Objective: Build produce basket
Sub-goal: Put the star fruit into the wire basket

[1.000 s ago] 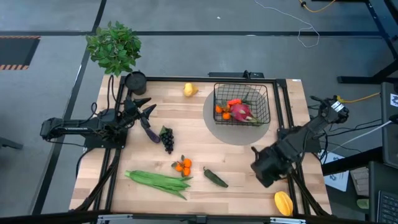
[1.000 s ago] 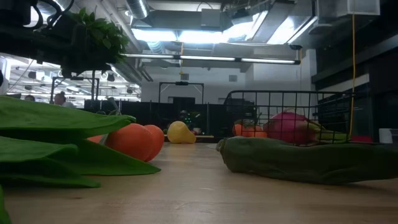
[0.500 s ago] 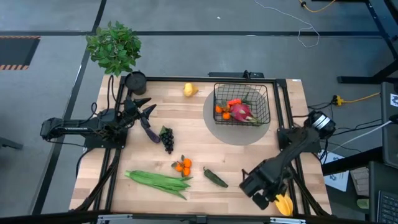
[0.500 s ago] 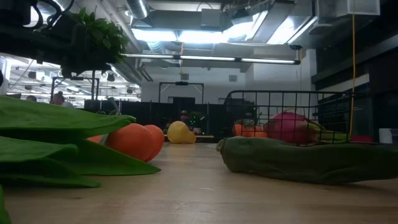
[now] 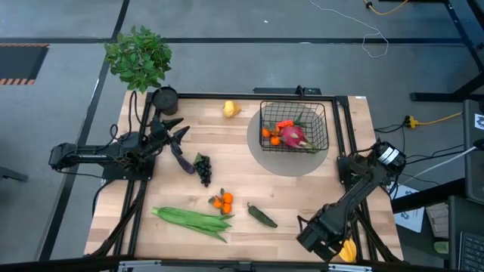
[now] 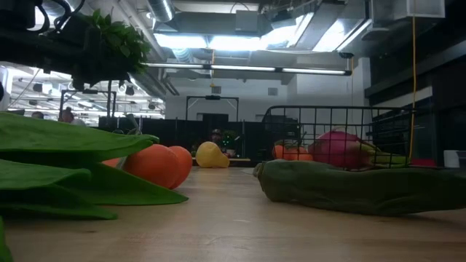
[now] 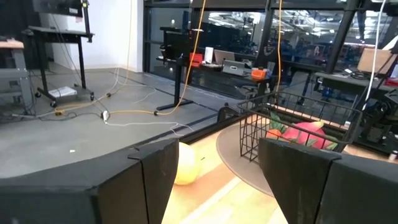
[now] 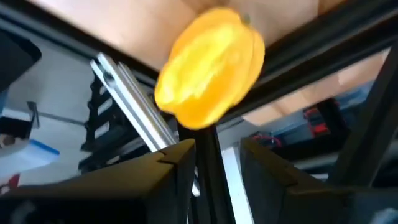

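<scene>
The right gripper (image 5: 327, 240) hangs just beside the yellow starfruit (image 5: 346, 250) at the table's near right corner, jaws open a little with nothing in them. It should go down slowly and pinch the middle. The basket (image 5: 294, 127) sits well apart. The left gripper (image 5: 172, 132) waits half open near the eggplant (image 5: 182, 161).

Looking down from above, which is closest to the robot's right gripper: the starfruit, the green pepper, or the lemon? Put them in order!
From the right gripper, at the table's near right corner:
1. Starfruit, right beside it at the table edge.
2. Green pepper, toward the middle.
3. Lemon, at the far edge.
</scene>
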